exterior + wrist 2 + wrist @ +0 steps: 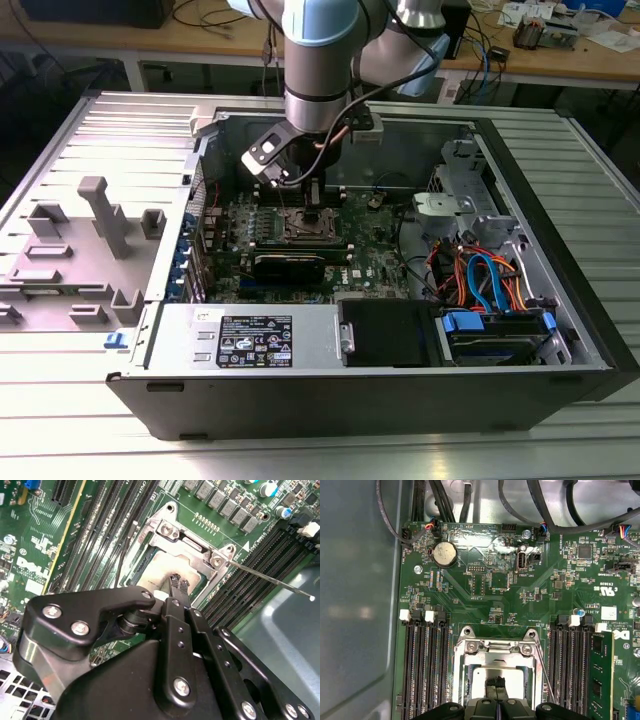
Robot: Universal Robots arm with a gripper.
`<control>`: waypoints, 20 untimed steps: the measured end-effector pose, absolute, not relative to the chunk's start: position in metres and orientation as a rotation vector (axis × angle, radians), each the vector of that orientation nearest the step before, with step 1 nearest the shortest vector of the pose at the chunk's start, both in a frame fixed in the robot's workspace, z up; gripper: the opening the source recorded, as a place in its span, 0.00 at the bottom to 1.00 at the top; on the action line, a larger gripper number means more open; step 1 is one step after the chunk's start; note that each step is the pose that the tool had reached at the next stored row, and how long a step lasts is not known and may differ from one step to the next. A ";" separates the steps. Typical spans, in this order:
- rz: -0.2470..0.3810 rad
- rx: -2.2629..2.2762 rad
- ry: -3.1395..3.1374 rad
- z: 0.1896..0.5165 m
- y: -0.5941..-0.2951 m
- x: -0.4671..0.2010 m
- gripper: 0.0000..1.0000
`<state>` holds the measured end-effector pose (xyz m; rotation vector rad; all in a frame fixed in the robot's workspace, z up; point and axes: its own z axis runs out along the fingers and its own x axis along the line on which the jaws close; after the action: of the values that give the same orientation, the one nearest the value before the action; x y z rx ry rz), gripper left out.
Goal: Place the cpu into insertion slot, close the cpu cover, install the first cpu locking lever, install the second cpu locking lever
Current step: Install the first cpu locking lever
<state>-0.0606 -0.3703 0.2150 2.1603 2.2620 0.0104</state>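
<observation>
claw (pixel 178 584): tips pinched together, empty, poised on cpu (pixel 481 679), likely to press rather than grip | cpu: seated in slot (pixel 298 227), 12 o'clock of black card (pixel 290 266) in exterior view | cover (pixel 495 656) down over it | lever (pixel 270 580) sticks out, apparently unlatched

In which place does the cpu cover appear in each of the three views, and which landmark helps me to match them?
Exterior view: the cpu cover lies on the middle of the motherboard, under the gripper.
Second wrist view: the cpu cover lies just past the gripper, between memory slots.
First wrist view: the cpu cover lies just past the gripper, between memory slots.
Shared landmark: the gripper over the cover's window.
</observation>
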 end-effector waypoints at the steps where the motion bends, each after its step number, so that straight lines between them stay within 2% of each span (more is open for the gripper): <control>1: 0.008 2.160 2.261 0.221 -0.370 -0.061 0.11; 9: -0.009 2.152 2.253 0.246 -0.370 -0.060 0.11; 20: -0.006 1.937 2.441 0.247 -0.370 -0.060 0.11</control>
<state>-0.0604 -0.3702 0.2466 1.9365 2.4406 -0.0061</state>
